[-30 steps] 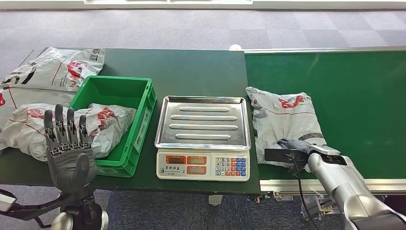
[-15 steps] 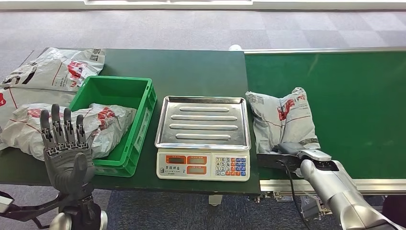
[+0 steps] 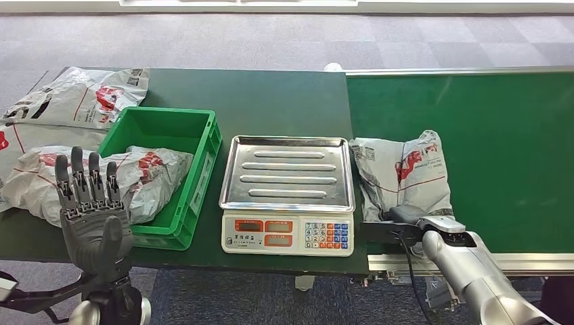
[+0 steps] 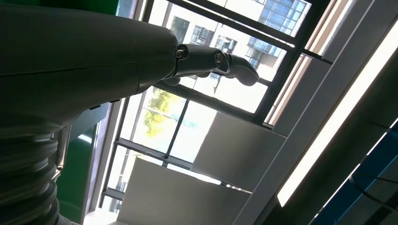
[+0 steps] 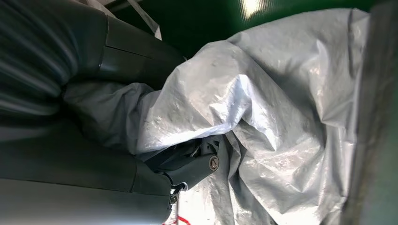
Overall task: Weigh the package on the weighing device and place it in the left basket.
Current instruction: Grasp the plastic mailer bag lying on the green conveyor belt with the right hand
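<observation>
A grey plastic package [image 3: 405, 170] with red print lies crumpled on the green belt, just right of the scale. My right hand [image 3: 406, 220] grips its near end at the belt's front edge. In the right wrist view the film [image 5: 281, 108] bunches between the thumb and the dark fingers [image 5: 197, 166]. The scale [image 3: 287, 233] has a bare steel pan [image 3: 287, 172]. The green basket [image 3: 203, 172] stands left of it with another package [image 3: 145, 172] inside. My left hand [image 3: 91, 210] is raised near the table's front left, fingers straight and apart, holding nothing; the left wrist view shows it [image 4: 94, 61] against windows.
More grey packages [image 3: 81, 98] lie on the dark table left of and behind the basket. The green conveyor belt [image 3: 501, 122] stretches to the right, with a metal rail [image 3: 528, 261] along its front edge.
The right hand has drawn the package toward the belt's near edge and slightly left, bunching it up. The left hand has stayed where it was.
</observation>
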You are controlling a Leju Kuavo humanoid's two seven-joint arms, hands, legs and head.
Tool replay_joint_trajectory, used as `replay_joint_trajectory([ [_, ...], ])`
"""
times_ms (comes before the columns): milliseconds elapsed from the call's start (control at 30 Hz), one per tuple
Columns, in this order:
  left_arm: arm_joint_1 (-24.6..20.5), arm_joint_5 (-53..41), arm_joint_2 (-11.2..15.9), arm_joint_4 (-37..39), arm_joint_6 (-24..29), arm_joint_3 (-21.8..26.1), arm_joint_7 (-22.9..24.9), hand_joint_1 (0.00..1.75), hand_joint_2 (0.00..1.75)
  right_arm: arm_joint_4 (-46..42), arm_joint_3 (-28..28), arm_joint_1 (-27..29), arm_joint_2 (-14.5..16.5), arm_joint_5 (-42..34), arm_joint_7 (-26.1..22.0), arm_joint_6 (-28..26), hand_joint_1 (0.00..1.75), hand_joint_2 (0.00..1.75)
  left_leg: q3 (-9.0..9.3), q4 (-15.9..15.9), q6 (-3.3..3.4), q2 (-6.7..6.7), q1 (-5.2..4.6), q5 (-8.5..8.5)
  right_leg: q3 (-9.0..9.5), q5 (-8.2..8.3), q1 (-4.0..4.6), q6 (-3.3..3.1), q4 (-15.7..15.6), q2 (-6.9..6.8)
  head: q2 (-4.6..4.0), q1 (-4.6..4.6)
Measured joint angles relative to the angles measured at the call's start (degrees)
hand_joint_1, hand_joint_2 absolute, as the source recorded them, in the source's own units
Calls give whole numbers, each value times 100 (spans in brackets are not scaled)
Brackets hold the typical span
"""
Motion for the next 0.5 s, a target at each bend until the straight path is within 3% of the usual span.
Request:
replay_joint_trajectory([
  [367,0,-1,7,-3,17,0,5,0,175,-338,1,233,-10,-74,42,-67,175,175,0,0,2,1,0,-1,-1,-1,0,0,0,1,0,-1],
  [500,17,-1,9,-25,98,2,-26,0,175,-604,9,368,-29,-7,272,-533,175,175,-6,0,2,1,-1,-1,-2,0,0,0,0,1,0,0],
])
